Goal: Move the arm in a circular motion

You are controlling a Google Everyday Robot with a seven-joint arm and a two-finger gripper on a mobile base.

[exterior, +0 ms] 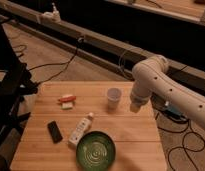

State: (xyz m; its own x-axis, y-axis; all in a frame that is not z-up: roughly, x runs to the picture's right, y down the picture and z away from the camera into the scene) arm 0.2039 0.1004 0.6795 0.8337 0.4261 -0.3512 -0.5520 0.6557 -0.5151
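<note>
The arm (168,90) is large, white and glossy, with small dark dots along its thick segments. It comes in from the right edge, bends at a rounded joint (150,72) and points down. Its narrow tip, the gripper (135,106), hangs well above the right part of the wooden table (126,135). The tip is a little to the right of a small white cup (113,97) and apart from it.
On the table lie a green plate (96,149), a white bottle on its side (81,129), a black flat object (54,131) and a red-and-white item (67,100). Cables lie on the floor around the table, and a dark frame stands at the left.
</note>
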